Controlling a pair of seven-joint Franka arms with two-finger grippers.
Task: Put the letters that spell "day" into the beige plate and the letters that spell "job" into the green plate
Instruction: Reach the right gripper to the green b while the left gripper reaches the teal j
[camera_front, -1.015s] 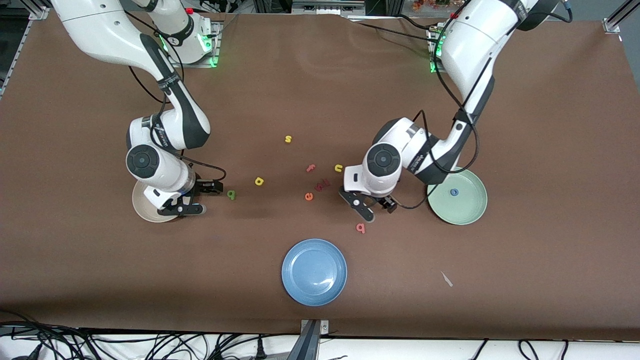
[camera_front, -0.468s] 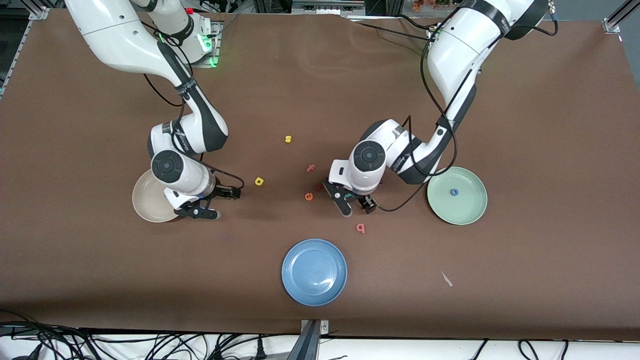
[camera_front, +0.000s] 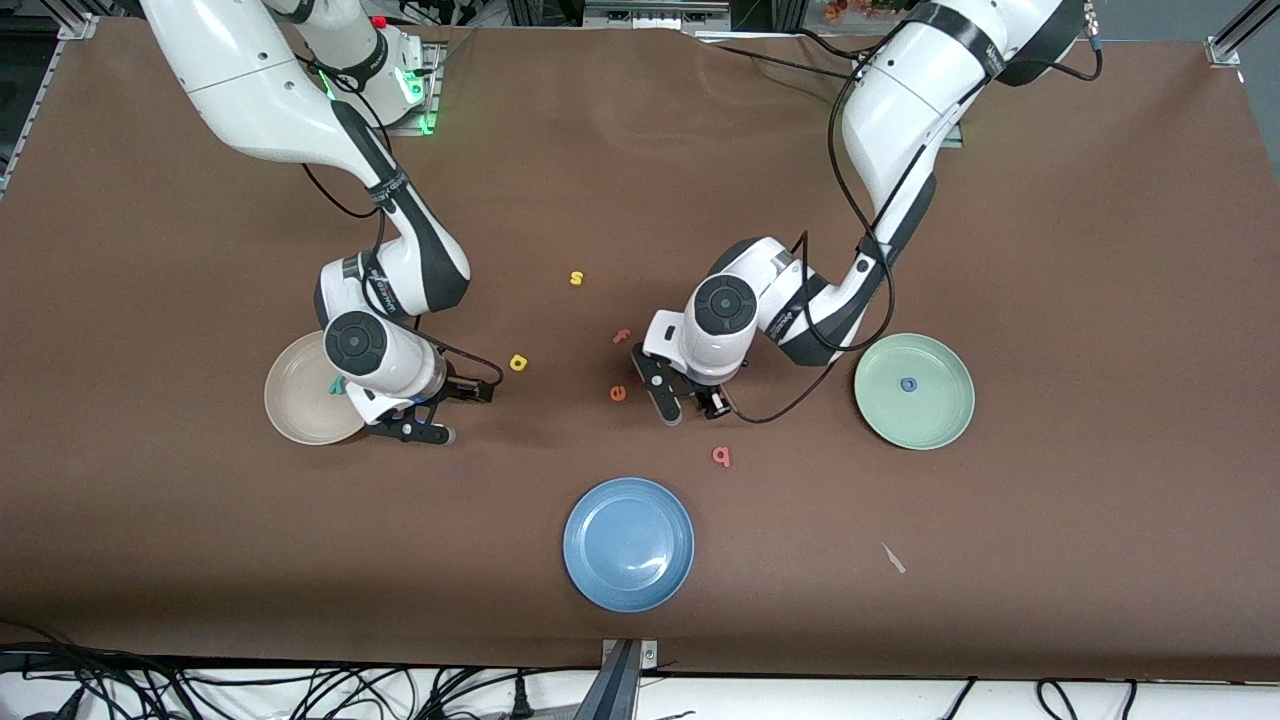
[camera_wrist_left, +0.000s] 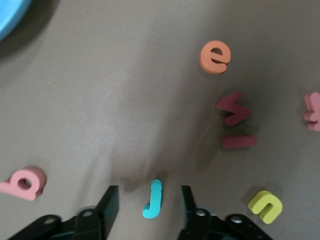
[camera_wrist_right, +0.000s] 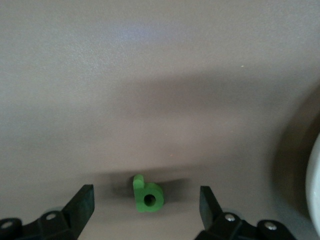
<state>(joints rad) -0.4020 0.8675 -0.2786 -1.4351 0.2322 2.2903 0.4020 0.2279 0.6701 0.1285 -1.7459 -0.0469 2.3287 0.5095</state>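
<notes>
Since a second ago, left end effector (camera_wrist_left: 150, 210) narrowed, straddling teal "j" (camera_wrist_left: 152, 199); right end effector (camera_wrist_right: 146, 210) narrowed slightly, still open around green "d" (camera_wrist_right: 147, 194).

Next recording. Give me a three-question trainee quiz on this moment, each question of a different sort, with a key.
1. True or false: the green plate holds the blue "o".
2. Which letter lies on the table between the open left claw's fingers? A) pink "b" B) teal "j" C) orange "e"
3. Fill in: the green "d" lies on the table between the fingers of the open ___ claw.

Key: 1 true; 2 B; 3 right claw.
</notes>
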